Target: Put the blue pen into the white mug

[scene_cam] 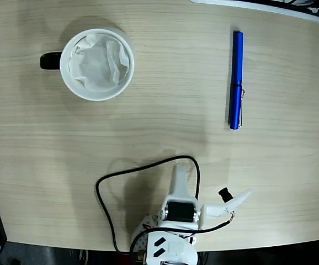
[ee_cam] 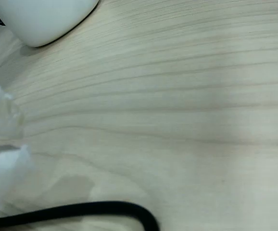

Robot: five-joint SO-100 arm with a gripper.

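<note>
glossy blue pen (scene_cam: pixel 235 80), silver clip, flat

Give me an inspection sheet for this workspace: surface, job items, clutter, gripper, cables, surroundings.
Surface: light wood-grain table, no spills seen.
Job items: the blue pen lies flat at upper right of the fixed view, roughly vertical in the picture, clip end toward the bottom. The white mug stands upright at upper left, black handle pointing left, crumpled white paper inside. Pen and mug are well apart.
Clutter: nothing seen.
Gripper: the gripper is at the bottom centre, closed, holding nothing, far from both items.
Cables: a black cable loops on the table beside the arm; also visible in the wrist view.
Surroundings: a white-edged object at the top right edge, cut off; cannot identify.
</note>
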